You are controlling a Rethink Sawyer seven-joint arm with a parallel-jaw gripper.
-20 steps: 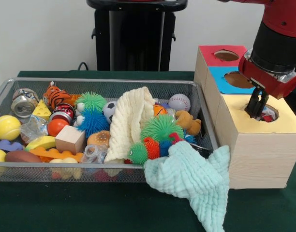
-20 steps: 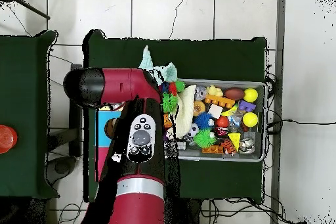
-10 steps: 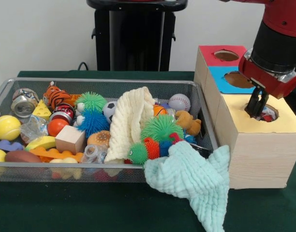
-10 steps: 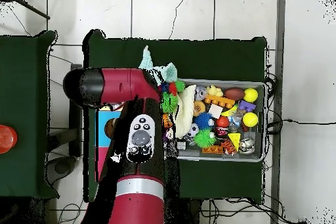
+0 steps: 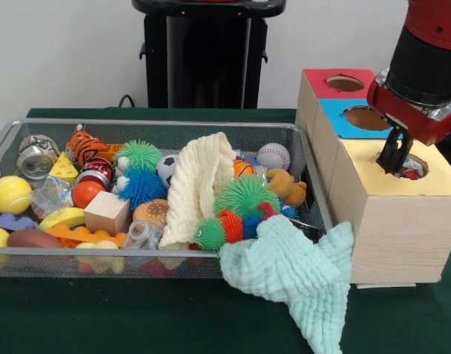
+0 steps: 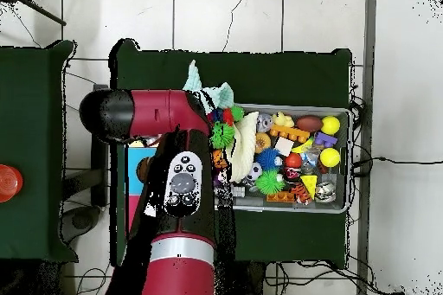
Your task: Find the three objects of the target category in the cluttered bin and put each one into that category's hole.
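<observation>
We cannot tell whether the jaws are apart or together: the black gripper [image 5: 397,158] is hanging at the rim of the round hole in the yellow top of the pale wooden sorting box [image 5: 391,236], at the right of the frame, and its tips are hiding each other. A red and white item [image 5: 412,172] is showing inside that hole; whether it is being held is unclear.

We are judging the main risk as a snag: the tips are sitting against the hole's edge, so a sideways move could catch the rim and shove the box.

The silver wire mesh bin [image 5: 211,259] is filling the left and centre, crowded to its walls. The mint green cloth [image 5: 299,280] is draping over the bin's lower right corner against the box, closing that gap. Open room is lying above the toys and on the table in front of the bin.
</observation>
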